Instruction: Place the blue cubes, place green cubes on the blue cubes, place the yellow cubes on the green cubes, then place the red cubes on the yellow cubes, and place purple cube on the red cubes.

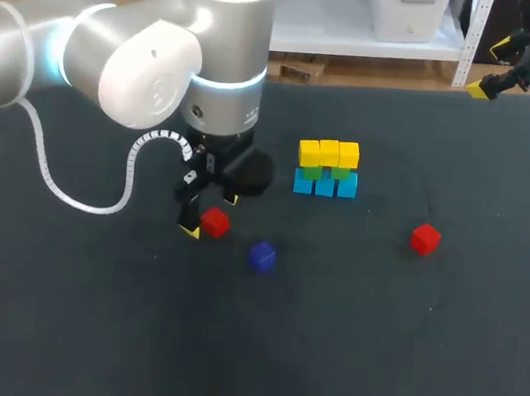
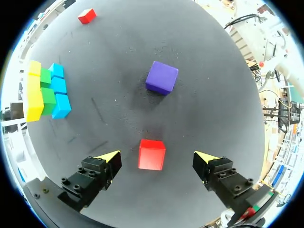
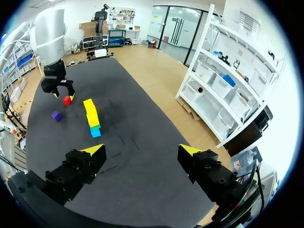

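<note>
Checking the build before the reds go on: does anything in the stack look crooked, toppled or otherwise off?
Nothing stands out. The yellow cubes sit level on the green cubes, which rest on the row of blue cubes; none has toppled.

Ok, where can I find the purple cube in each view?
Head view: the purple cube lies beside the red cube at the left claw.
Left wrist view: the cube sits ahead of that claw, beyond the red cube.
Right wrist view: far ahead of the right claw, near the left arm.
Shared landmark: the blue, green and yellow stack.
</note>
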Controlling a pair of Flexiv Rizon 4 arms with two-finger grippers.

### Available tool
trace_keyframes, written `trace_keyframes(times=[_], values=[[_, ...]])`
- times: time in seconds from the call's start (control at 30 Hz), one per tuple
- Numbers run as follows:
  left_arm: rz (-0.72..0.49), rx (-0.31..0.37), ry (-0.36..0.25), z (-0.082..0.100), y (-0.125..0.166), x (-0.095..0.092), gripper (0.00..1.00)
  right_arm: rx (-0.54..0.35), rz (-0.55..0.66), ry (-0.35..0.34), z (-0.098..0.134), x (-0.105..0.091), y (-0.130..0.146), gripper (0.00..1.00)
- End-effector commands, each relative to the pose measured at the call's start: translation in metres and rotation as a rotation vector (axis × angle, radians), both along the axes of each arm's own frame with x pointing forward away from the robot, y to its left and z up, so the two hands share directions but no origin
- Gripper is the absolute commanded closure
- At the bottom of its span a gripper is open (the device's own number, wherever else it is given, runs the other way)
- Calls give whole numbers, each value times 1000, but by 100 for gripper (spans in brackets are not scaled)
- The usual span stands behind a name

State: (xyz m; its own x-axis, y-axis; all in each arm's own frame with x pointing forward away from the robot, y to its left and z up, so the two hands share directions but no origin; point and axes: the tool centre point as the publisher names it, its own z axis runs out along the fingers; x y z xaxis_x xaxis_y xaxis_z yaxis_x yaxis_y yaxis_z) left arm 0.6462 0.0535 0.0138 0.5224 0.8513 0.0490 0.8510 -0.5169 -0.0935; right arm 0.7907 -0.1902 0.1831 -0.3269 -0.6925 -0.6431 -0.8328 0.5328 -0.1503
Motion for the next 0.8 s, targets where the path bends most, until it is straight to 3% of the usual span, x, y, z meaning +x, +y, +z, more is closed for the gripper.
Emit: trace_keyframes(times=[0.03,0.37,0.4,0.53,0.57,0.6,0.8], values=[[-6,-16,9,-7,0,3,0,3,4,0,0,0,-1,0],[-30,-70,35,-15,-5,2,1,3,4,0,0,0,-1,0],[-31,-72,36,-15,-5,2,19,3,4,0,0,0,-1,0],[-29,-75,42,-16,-5,2,65,3,4,0,0,0,-1,0],[-31,-79,43,-16,-5,2,93,3,4,0,0,0,-1,0],[-37,-86,44,-16,-6,1,100,3,4,0,0,0,-1,0],[-47,-102,49,-13,-9,0,100,3,4,0,0,0,-1,0]])
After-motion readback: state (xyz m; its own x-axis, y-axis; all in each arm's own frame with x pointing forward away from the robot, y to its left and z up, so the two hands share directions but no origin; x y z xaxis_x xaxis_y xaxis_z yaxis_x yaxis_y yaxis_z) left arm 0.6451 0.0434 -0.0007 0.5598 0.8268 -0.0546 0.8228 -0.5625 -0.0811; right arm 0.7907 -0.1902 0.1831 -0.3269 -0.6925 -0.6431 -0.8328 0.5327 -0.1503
